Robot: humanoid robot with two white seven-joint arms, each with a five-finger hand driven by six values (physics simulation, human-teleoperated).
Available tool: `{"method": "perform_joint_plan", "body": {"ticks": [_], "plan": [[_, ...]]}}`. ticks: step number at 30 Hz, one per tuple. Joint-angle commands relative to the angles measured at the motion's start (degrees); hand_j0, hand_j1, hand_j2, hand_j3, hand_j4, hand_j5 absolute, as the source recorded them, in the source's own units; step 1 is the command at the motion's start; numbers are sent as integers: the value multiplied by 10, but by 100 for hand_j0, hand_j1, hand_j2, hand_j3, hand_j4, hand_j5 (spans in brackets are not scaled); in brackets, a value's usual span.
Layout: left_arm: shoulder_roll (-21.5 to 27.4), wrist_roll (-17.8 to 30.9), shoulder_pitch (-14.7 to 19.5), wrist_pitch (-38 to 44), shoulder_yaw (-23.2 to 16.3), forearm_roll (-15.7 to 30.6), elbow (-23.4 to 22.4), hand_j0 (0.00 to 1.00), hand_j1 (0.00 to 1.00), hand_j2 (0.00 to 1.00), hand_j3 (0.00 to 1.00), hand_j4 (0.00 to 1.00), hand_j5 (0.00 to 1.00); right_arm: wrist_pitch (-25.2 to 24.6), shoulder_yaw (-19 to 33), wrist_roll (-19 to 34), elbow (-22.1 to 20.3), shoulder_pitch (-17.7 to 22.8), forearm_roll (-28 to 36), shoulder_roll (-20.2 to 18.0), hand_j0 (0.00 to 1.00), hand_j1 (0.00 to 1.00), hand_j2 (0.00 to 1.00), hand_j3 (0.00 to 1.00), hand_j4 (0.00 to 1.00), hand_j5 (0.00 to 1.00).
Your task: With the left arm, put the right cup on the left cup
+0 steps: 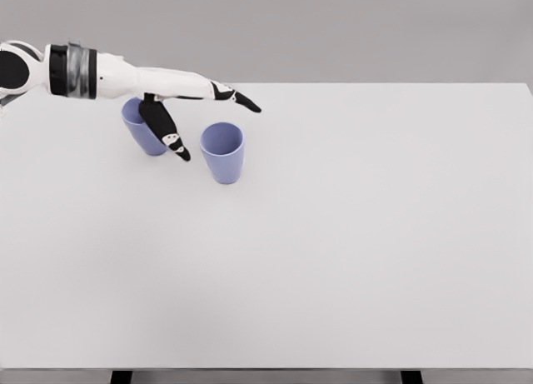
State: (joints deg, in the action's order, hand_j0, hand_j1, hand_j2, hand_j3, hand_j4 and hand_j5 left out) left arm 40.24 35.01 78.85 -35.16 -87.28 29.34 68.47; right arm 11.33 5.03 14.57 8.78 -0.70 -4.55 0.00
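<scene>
Two lavender cups stand upright on the white table (333,251). The right cup (222,152) is fully visible, its mouth facing up. The left cup (143,132) sits behind and partly under my left arm, so its rim is partly hidden. My left hand (208,117) reaches in from the upper left and hovers just above and left of the right cup. Its fingers (241,100) stretch out past the cup's far side, and the thumb (171,134) hangs down between the two cups. The hand is open and holds nothing.
The table's far edge runs just behind the hand, and its front edge lies at the bottom of the view. Only the two cups stand on the table.
</scene>
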Motion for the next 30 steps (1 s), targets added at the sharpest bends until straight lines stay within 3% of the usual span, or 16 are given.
{"method": "perform_joint_plan", "body": {"ticks": [1,8,10,15,22,30], "plan": [[-32,0,-4,2,18,-7,-54,100,100,100,100,100,100,0,0,0,0,0,0,0,100,100,100,100,100,100],[-39,0,-17,2,34,-11,-75,100,100,100,100,100,100,0,0,0,0,0,0,0,100,100,100,100,100,100],[-60,0,-45,2,83,-60,-149,100,100,100,100,100,100,0,0,0,0,0,0,0,100,100,100,100,100,100],[-74,0,-66,2,95,-95,-161,100,100,100,100,100,100,0,0,0,0,0,0,0,100,100,100,100,100,100],[-103,0,-85,2,94,-104,-160,100,100,100,100,100,100,0,0,0,0,0,0,0,100,100,100,100,100,100],[-104,0,-91,2,94,-106,-162,100,100,100,100,100,100,0,0,0,0,0,1,0,100,100,100,100,100,100]]}}
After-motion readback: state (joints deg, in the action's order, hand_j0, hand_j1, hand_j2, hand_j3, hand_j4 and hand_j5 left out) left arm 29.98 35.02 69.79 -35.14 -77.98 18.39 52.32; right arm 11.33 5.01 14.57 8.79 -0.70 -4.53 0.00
